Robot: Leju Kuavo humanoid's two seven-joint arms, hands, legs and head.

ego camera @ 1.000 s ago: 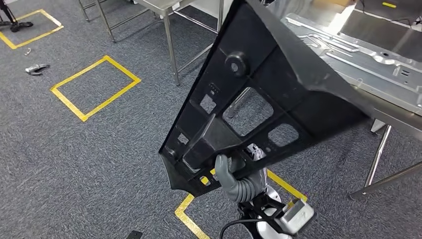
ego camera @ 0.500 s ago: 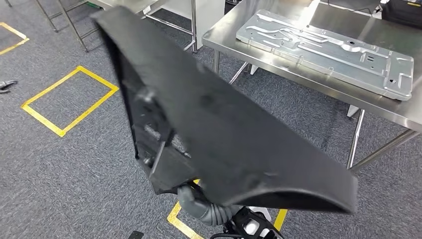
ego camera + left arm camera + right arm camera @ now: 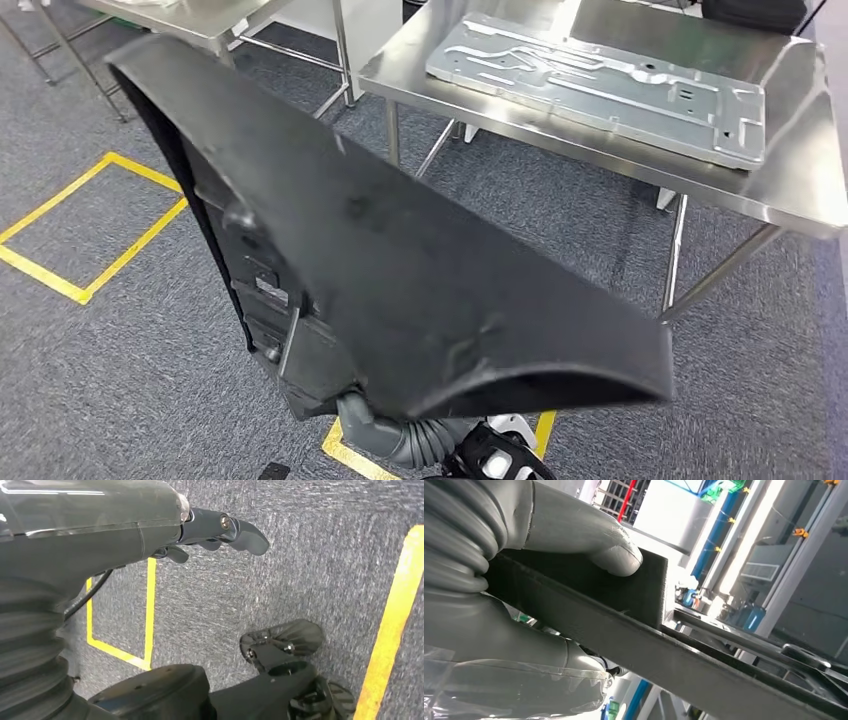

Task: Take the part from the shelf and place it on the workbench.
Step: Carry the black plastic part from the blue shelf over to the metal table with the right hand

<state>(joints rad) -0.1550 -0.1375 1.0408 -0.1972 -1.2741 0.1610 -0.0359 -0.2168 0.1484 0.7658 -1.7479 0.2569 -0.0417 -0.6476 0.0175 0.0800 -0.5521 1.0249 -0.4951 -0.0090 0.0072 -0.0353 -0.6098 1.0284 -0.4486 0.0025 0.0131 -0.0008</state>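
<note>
I've got the black part (image 3: 400, 260) up in the air in front of the robot, a big flat triangular panel w/ a curved lip along its near edge, tilted so its narrow end points down by the right hand and its wide end rises toward the head camera. It's off the floor and not touching the workbench (image 3: 800, 190), which sits beyond it to the upper right. The right hand (image 3: 549, 545) holds it from underneath at the narrow end: in right wrist view the grey thumb (image 3: 594, 540) is pressed on a raised rib of the part, w/ the other fingers clamped on the opposite side of the panel edge. Head view shows a grey finger, the ribbed wrist cover (image 3: 415, 440) and the black-and-white wrist body poking out below the panel. The left hand (image 3: 215, 530) hangs over the grey carpet (image 3: 300, 570), holding nothing, dark fingers (image 3: 245, 532) loosely bent and slightly apart. On the workbench lies a silver stamped metal plate (image 3: 600, 80). Yellow tape lines (image 3: 90, 220) mark squares on the carpet, and a second steel table (image 3: 200, 15) stands further back on the left.
</note>
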